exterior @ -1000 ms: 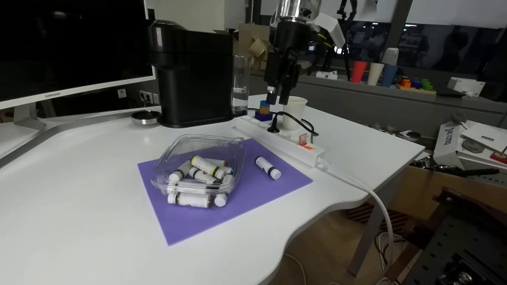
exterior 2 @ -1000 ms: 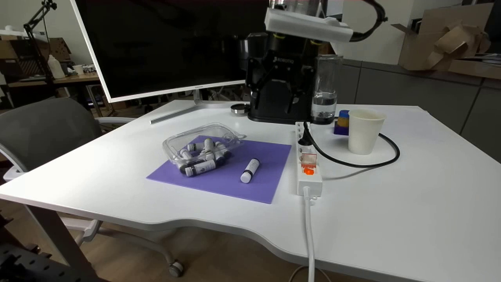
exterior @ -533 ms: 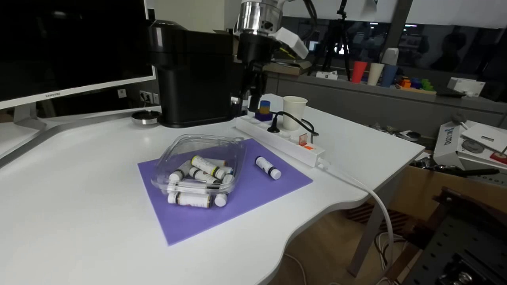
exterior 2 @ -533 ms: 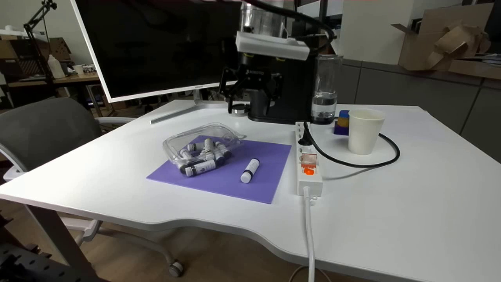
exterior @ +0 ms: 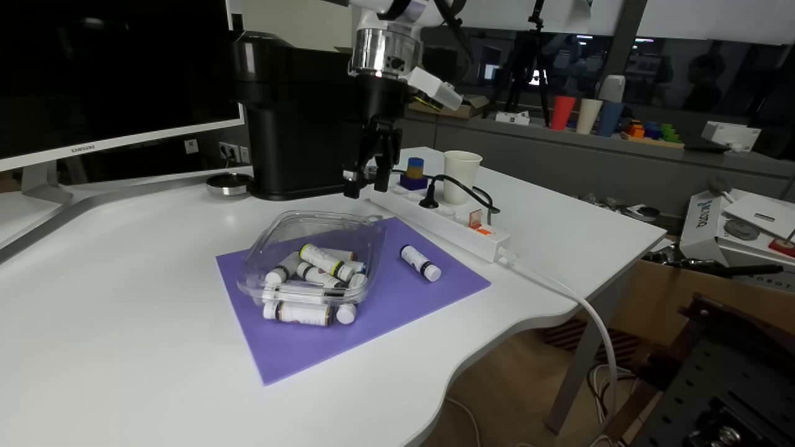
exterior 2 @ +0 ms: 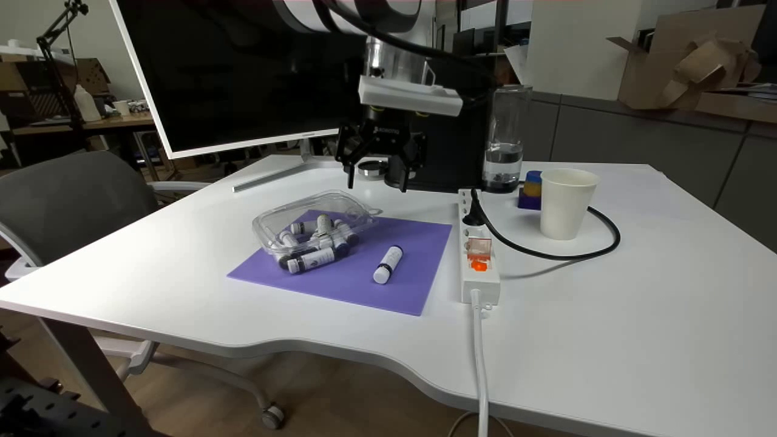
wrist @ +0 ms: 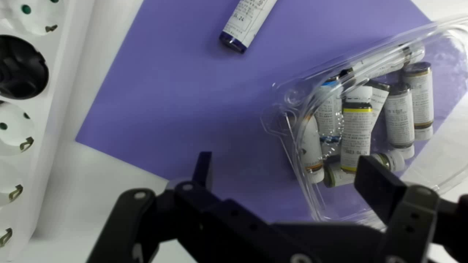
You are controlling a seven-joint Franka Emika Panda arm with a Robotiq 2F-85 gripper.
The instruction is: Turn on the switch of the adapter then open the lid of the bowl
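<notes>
The adapter (exterior: 444, 223) is a white power strip with a white cable; its orange switch (exterior 2: 479, 265) is near the cable end, with a red flap standing beside it. The clear bowl (exterior: 256, 293) sits on the purple mat and holds several white vials. The clear lid (exterior: 310, 228) appears to lie over it; the border between the two is hard to see. My gripper (exterior: 366, 188) is open and empty, above and behind the bowl in both exterior views (exterior 2: 377, 185). In the wrist view, its fingers (wrist: 285, 164) stand either side of the lid's tabbed edge (wrist: 305, 146).
One loose vial (exterior: 420, 263) lies on the mat (exterior: 397, 298). A black plug and cable (exterior 2: 546, 252) run from the adapter past a paper cup (exterior 2: 566, 203) and stacked blocks (exterior 2: 530, 191). A black machine (exterior: 301, 124) and a monitor (exterior: 112, 74) stand behind.
My gripper has moved from above the adapter's far end leftward in both exterior views and lowered, nearer to the bowl. It stays open. The adapter, bowl, lid and vials have not moved.
</notes>
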